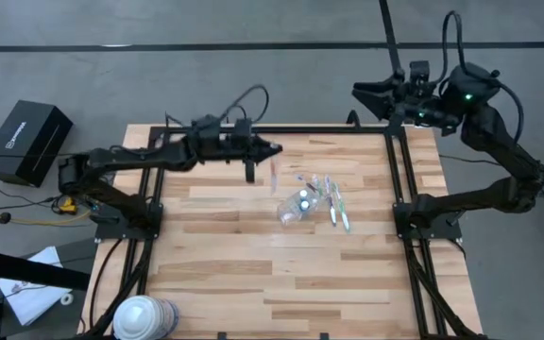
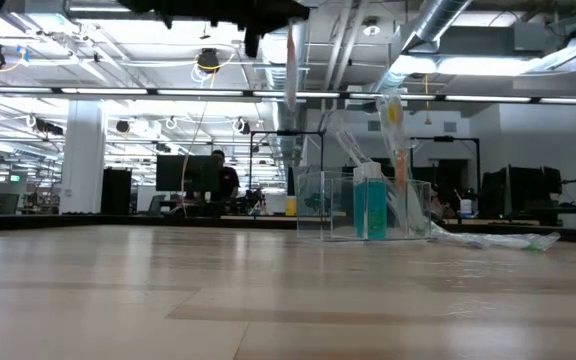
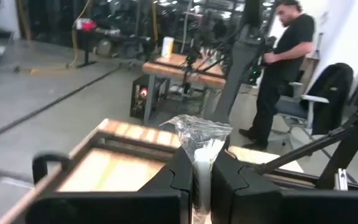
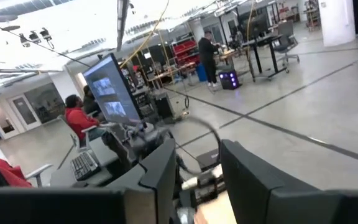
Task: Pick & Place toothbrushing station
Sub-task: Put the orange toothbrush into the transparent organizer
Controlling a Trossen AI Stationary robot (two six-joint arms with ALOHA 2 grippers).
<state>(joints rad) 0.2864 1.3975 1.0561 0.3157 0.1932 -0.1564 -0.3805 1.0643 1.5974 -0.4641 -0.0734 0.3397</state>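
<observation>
A see-through cup [image 1: 294, 210] [image 2: 363, 205] stands mid-table with a blue tube [image 2: 370, 205] upright in it. Several wrapped toothbrushes [image 1: 336, 203] lie just right of it. My left gripper [image 1: 274, 149] [image 3: 202, 180] hovers left of and farther back than the cup, shut on a thin pink toothbrush in a clear wrapper [image 2: 290, 60] [image 1: 275, 175]. My right gripper [image 1: 362, 92] [image 4: 197, 168] is raised beyond the table's far right corner, open and with nothing between its fingers. My left gripper pinches the wrapped toothbrush near its upper end [image 3: 199, 163] between its two fingers [image 3: 178, 180]. The fingers reach in level from the table's left and lie across it. The crumpled wrapper end [image 3: 201, 132] sticks up past them. The toothbrush hangs down, clear of the table.
A big white-and-blue roll [image 1: 144, 316] stands at the near left corner. A black box [image 1: 28, 140] sits on the floor off the table's left. Dark frame rails [image 1: 397, 179] run along the table's sides. A person [image 3: 284, 68] stands beyond the table.
</observation>
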